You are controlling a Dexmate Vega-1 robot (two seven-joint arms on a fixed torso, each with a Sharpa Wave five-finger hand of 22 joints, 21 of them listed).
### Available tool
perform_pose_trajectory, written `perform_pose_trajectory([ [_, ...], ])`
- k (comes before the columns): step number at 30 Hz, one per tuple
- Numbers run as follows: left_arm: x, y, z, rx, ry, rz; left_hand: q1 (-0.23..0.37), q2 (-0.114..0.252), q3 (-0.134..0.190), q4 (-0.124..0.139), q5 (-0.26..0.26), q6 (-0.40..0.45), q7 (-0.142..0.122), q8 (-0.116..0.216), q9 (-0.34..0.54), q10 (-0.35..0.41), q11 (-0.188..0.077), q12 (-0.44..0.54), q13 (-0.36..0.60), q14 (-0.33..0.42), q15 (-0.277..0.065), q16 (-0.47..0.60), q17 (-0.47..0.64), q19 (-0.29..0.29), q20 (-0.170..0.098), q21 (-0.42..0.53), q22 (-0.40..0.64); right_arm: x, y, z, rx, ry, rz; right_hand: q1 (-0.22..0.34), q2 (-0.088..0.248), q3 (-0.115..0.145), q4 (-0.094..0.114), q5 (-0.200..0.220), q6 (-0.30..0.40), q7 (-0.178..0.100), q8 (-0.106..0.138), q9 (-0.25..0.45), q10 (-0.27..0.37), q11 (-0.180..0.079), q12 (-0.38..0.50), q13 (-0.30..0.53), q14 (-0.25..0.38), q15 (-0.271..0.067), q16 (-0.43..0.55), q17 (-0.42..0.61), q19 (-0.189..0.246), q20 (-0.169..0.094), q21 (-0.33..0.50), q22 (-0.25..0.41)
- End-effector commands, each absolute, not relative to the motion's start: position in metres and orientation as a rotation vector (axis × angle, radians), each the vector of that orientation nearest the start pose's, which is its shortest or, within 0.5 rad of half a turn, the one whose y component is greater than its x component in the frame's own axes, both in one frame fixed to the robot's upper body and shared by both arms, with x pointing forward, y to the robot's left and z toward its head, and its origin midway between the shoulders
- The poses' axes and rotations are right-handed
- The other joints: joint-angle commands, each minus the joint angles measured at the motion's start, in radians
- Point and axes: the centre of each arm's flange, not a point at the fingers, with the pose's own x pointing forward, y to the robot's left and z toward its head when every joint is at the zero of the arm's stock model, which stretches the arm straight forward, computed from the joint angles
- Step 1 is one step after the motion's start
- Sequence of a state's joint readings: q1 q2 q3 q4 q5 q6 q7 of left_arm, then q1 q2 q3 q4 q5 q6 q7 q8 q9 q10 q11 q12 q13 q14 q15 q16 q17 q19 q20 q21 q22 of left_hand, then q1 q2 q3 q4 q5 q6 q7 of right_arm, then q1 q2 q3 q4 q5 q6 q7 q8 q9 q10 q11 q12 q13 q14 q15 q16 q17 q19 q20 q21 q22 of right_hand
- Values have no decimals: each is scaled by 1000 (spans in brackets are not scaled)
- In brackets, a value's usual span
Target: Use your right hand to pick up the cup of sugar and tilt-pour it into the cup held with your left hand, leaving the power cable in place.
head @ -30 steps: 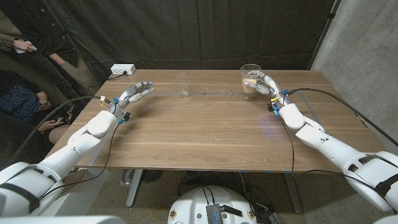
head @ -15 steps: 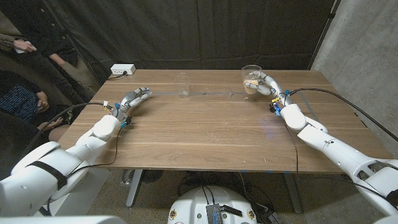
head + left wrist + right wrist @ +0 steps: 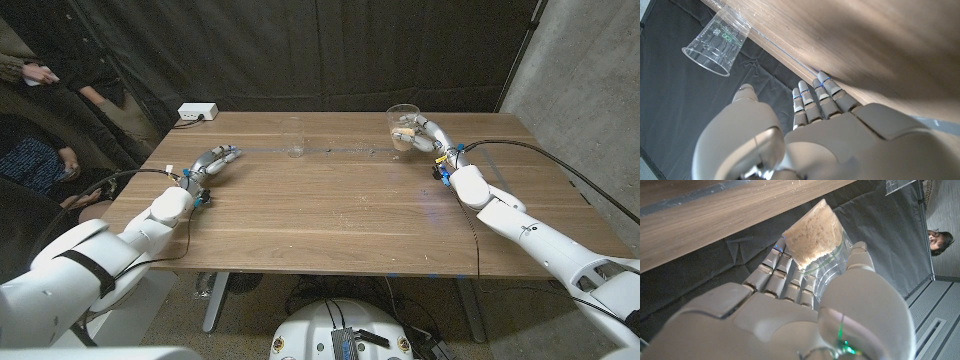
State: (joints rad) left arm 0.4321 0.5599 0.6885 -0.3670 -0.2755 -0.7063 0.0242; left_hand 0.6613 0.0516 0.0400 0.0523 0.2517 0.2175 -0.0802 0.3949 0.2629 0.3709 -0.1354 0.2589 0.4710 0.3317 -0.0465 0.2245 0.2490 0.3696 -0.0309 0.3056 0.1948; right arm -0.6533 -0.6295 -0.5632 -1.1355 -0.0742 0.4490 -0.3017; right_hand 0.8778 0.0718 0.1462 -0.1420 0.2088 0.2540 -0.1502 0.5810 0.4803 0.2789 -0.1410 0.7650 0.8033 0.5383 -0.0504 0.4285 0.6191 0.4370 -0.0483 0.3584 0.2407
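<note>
Item: cup of sugar (image 3: 403, 125). Clear plastic, standing upright near the table's (image 3: 330, 215) far edge, toward the far right corner. Pale sugar fills its lower part, seen plainly in the right wrist view (image 3: 812, 242).

Item: right hand (image 3: 425, 135). At the cup, fingers (image 3: 782, 277) wrapped around one side of its wall and the thumb on the other; the cup sits clamped between them. Whether its base is on the wood or just off it cannot be told.

Item: empty cup (image 3: 294, 138). Clear, upright, near the middle of the far edge, well apart from the sugar cup. Long axis vertical, mouth up.

Item: left hand (image 3: 212, 162). Near the table's left edge, holding nothing, fingers (image 3: 812, 97) straight, side by side and pointing toward the far edge, thumb set apart. The empty cup lies ahead of the fingertips and off toward the table's middle (image 3: 715, 37), not touching them.

Judgement: the left hand is much the nearer to the empty cup and has yet to close on it; pouring waits on that grasp.

Item: white power box (image 3: 196, 112), far left corner, with a thin cable running off the table's left side.
</note>
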Motion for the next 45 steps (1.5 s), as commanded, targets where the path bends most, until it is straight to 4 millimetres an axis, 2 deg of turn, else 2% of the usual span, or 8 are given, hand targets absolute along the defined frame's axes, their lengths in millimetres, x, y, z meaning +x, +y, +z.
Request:
perform_pose_trajectory([
  [1, 694, 439, -54, 668, -476, 76, -2, -12, -8, 1, 9, -8, -5, 0, 2, -4, 6, 2, 3, -1, -89, -8, 3, -2, 5, -1, 3, 660, -297, 13, -764, -808, -40, 1, 10, 3, 7, -1, 10, 1, 7, 1, 12, -1, 8, 3, 10, -183, -5, 5, 7, -123, -2, 2],
  [6, 693, 434, -45, 689, -507, 65, -5, -19, -13, 1, 12, -9, -4, 0, 3, -9, 5, 1, 4, -2, -89, -9, 4, -4, 6, -3, 3, 661, -297, 12, -758, -806, -45, 1, 10, 3, 7, -1, 11, 1, 8, 0, 9, 1, 7, 5, 11, -183, -8, 6, 7, -123, -2, 1],
  [14, 695, 429, -42, 693, -507, 54, -8, -24, -17, 2, 17, -12, -5, -1, 4, -7, 5, 2, 5, -3, -88, -9, 4, -6, 7, -5, 3, 660, -299, 11, -757, -804, -44, 0, 11, 4, 7, -2, 16, 2, 10, -4, 11, 0, 7, 4, 12, -183, -12, 7, 6, -122, -4, -1],
  [33, 683, 416, -24, 722, -644, 32, -10, -25, -22, 3, 28, -8, -4, 3, 6, -7, 4, 4, 8, 0, -88, -9, 6, -8, 7, -8, 4, 662, -306, 14, -755, -805, -39, -1, 14, 4, 7, -3, 22, 6, 12, -10, 13, 1, 7, 4, 15, -183, -20, 11, 6, -121, -6, -4],
  [45, 688, 412, -25, 726, -620, 29, -9, -26, -24, 2, 35, -4, -5, 5, 7, -3, 5, 7, 9, 1, -90, -9, 7, -8, 5, -9, 4, 661, -307, 14, -753, -803, -37, -1, 15, 5, 7, -4, 25, 7, 14, -13, 16, 2, 7, 4, 18, -183, -25, 14, 6, -121, -8, -5],
])
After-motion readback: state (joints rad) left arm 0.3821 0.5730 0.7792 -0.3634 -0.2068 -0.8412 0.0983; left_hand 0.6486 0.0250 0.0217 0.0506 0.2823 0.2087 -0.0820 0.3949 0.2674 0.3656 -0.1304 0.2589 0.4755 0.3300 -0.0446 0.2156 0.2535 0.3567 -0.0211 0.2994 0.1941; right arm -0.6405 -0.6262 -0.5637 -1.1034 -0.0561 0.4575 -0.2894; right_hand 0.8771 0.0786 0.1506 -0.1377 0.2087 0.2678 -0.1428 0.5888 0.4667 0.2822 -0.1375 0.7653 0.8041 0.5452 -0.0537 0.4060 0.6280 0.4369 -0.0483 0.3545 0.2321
